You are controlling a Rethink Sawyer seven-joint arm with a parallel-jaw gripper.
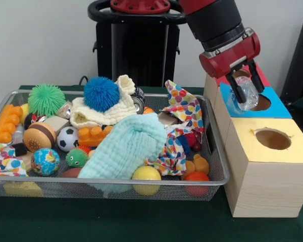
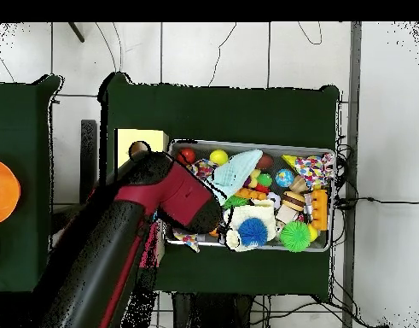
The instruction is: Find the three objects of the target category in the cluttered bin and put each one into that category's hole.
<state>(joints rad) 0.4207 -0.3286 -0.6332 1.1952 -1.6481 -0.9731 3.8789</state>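
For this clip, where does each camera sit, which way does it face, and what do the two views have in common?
Front view: across the table, facing the robot's pedestal; the arm comes down at upper right, its gripper shut on a crushed clear bottle above the blue-topped box.
Overhead view: above the table, looking straight down, base at the bottom; the red and black arm hides the gripper.
Shared: the wire mesh bin, the light blue cloth and the blue spiky ball.

Clearance: bin crowded, yellow hole open.
The cluttered bin (image 1: 218, 151) is packed rim to rim; a mint cloth (image 1: 129, 146) overlies its centre. The yellow box's hole (image 1: 272, 138) stands unobstructed.
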